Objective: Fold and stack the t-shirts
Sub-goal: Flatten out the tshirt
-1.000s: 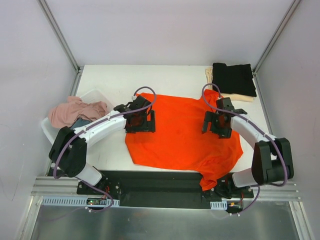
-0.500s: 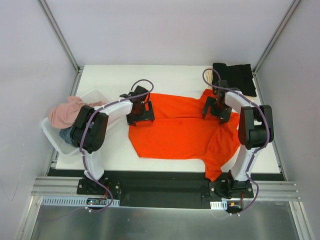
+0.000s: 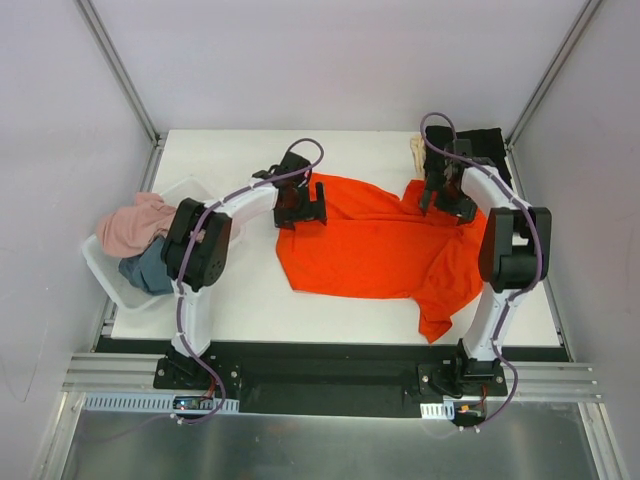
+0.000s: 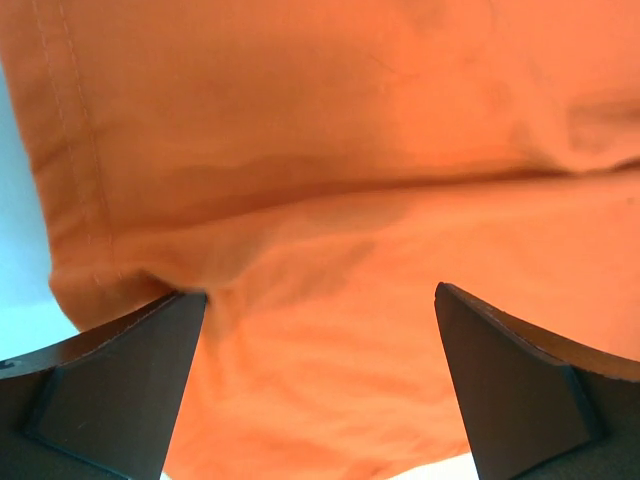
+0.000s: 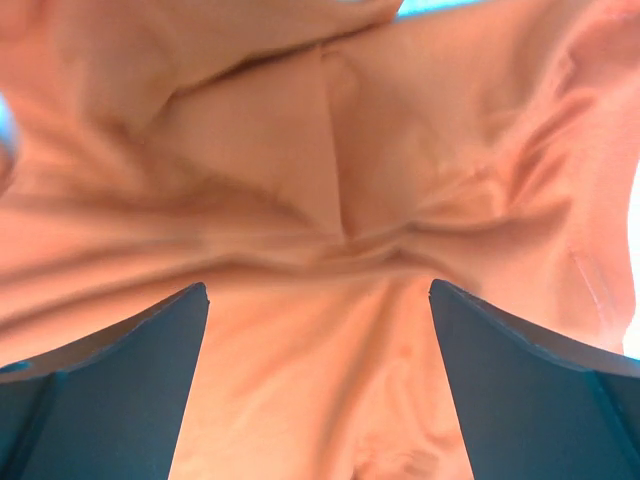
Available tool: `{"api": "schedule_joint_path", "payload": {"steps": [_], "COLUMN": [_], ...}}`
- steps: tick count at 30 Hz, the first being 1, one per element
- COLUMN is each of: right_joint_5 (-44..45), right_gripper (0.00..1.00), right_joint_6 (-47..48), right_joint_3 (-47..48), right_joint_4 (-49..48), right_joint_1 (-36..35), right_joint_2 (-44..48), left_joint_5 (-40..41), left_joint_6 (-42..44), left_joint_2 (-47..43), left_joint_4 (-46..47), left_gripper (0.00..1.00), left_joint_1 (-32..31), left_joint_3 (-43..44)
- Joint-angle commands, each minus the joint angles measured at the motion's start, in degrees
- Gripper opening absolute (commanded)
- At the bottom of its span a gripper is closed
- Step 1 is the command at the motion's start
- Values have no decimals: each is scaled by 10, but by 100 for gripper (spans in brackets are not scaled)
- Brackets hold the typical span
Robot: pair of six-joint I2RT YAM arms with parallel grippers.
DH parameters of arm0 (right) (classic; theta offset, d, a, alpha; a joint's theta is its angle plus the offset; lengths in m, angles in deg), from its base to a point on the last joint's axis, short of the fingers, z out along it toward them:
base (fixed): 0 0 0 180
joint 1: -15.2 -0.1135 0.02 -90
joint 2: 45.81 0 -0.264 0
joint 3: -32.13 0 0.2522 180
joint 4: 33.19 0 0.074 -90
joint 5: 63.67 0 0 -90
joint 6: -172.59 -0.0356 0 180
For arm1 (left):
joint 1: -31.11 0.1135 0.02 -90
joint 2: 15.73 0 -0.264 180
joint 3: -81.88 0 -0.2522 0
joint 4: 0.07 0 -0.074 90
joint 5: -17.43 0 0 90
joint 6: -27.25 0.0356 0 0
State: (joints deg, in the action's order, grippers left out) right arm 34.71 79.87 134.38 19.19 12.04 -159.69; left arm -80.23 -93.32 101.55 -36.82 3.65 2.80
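The orange-red t-shirt (image 3: 375,255) lies spread and wrinkled across the middle of the table, one corner reaching the near edge. My left gripper (image 3: 303,206) rests on its far left corner. In the left wrist view the gripper (image 4: 320,292) has its fingers wide apart, open, with orange cloth (image 4: 330,150) filling the gap. My right gripper (image 3: 446,196) sits on the far right corner. It too stands open (image 5: 318,285) over bunched cloth (image 5: 300,150). A folded black t-shirt (image 3: 485,152) lies on a cream one (image 3: 418,150) at the far right.
A white tub (image 3: 108,272) at the left edge holds a crumpled pink shirt (image 3: 130,222) and a grey-blue one (image 3: 150,272). Both arms stretch far out over the table. Grey walls close in the left and right sides.
Both arms have reached toward the far side, and the orange-red t-shirt has slid that way with them. Its near hem has come up from over the table's front edge.
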Motion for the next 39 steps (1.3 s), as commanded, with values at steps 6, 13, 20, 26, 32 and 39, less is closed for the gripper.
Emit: {"api": "schedule_joint_path", "payload": {"steps": [6,13,20,26,32,39], "right_joint_5": [-49,-79,-87,-50,-52,-49], "right_gripper": [97,96,96,96,96,96], "right_joint_6": [3,-17,-11,-11,-6,-5], "right_joint_3": [-172,-271,-287,-288,-291,-303], "right_joint_4": [-27,-29,-10,-2,-2,-2], "right_joint_1": [-21,-26,-26,-26,-27,-27], "right_joint_2": [239,341,400,427,432,436], "left_joint_5": [18,37,57,54,105,208], "left_joint_6": [-71,-156,-154,-167,-192,-229], "left_joint_2": [-287,-334,-219,-193,-239,-184], "left_joint_4": [-22,-24,-25,-45,-116,-383], "left_gripper": [99,93,54,0,0,0], "left_joint_1": [-38,-52,-57,-58,-79,-114], "left_joint_3": [-226,-332,-269,-251,-238,-134]}}
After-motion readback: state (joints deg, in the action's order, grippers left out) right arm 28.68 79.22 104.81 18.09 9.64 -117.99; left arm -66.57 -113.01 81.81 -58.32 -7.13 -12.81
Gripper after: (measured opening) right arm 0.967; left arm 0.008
